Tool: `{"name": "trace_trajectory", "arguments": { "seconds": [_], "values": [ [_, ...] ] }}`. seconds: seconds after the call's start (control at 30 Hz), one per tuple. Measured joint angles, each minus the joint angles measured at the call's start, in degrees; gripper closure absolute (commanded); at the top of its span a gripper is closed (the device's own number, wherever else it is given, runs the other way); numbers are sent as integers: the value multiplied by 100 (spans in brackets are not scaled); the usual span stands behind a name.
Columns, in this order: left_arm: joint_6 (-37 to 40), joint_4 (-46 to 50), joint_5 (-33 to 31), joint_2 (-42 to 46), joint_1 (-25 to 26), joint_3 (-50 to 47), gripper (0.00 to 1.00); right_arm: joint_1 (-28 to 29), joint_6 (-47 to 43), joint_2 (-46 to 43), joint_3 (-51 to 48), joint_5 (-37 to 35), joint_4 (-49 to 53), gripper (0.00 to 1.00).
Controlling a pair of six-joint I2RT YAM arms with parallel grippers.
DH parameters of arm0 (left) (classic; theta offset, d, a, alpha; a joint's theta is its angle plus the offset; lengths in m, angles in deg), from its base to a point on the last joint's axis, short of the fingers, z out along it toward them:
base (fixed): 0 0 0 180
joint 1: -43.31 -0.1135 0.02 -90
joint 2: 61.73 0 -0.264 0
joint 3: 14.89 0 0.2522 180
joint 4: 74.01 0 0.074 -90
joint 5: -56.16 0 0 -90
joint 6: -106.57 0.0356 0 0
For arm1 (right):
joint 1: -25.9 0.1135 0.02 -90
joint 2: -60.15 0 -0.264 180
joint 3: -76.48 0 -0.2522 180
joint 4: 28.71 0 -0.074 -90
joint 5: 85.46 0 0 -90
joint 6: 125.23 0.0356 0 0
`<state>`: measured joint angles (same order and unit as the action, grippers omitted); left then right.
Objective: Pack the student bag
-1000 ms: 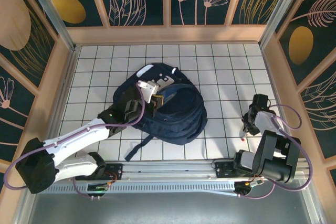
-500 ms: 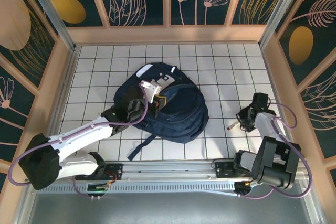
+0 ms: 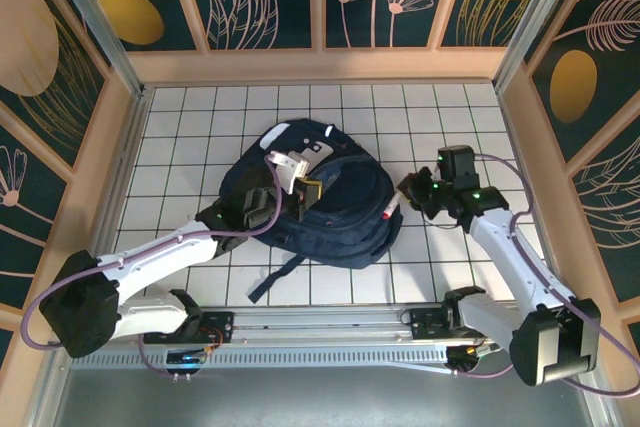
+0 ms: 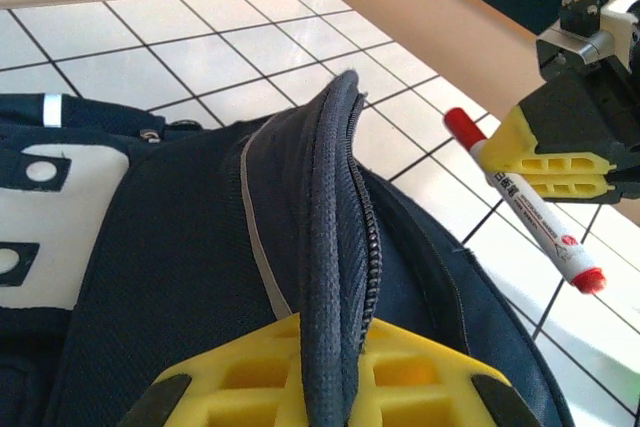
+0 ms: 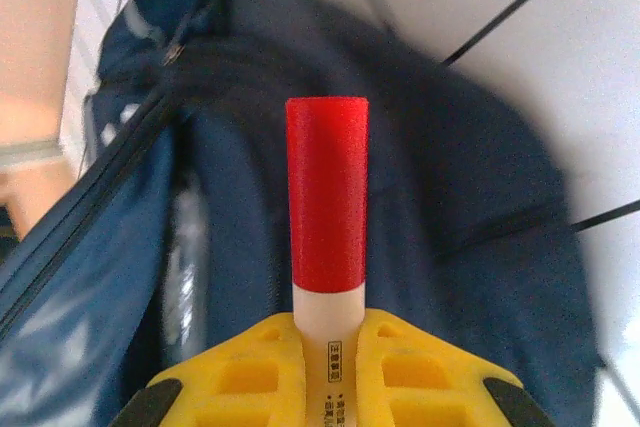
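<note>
While the left hand point(image 3: 303, 190) pinches the raised zipper rim of the student bag point(image 3: 330, 212), its yellow fingers point(image 4: 240, 387) closed narrow on the navy fabric, the mouth of the main compartment is lifted above the rest of the bag. The bag lies flat on the white gridded worktop point(image 3: 200, 127), spread out under and ahead of this hand, with its white patches point(image 4: 40, 237) off to the hand's left in the left wrist view. The right hand point(image 3: 408, 195) is clamped on a white marker point(image 3: 387, 211) with a red cap. The barrel sits between the yellow fingers point(image 5: 420, 372) and the cap sticks out past the fingertips towards the bag. Seen from the left wrist, that hand point(image 4: 545, 152) and its marker point(image 4: 525, 202) hang just beyond the held rim, above the bag's far edge and clear of the opening. From the right wrist, the open zip line point(image 5: 120, 187) runs ahead and to the left of the marker's cap point(image 5: 327, 197). The inside of the compartment is dark and blurred, so I cannot tell what it holds.
</note>
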<state>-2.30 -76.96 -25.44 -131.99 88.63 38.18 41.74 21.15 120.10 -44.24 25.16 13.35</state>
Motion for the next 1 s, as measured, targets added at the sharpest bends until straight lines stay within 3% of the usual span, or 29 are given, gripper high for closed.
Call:
{"name": "trace_trajectory", "arguments": {
  "seconds": [0.4, 0.53, 0.67, 0.83, 0.93, 1.0],
  "values": [
    [-227, -667, 302, -155, 0, -280, 100, 1602, 1220, 1471, 612, -109, -1185, 85],
    [-284, -793, 348, -184, 0, -326, 100, 1777, 1449, 1812, 422, -114, -1517, 73],
    [-348, -957, 431, -232, 0, -407, 100, 1786, 1547, 2083, 334, -92, -1633, 54],
    [-378, -1156, 474, -256, 0, -555, 100, 1731, 1416, 2079, 393, -109, -1598, 51],
    [-378, -1248, 474, -256, 0, -634, 83, 1609, 1266, 1991, 393, -120, -1480, 49],
    [-431, -1309, 496, -256, 4, -669, 67, 1484, 1128, 1871, 393, -127, -1344, 49]
  ]
}}
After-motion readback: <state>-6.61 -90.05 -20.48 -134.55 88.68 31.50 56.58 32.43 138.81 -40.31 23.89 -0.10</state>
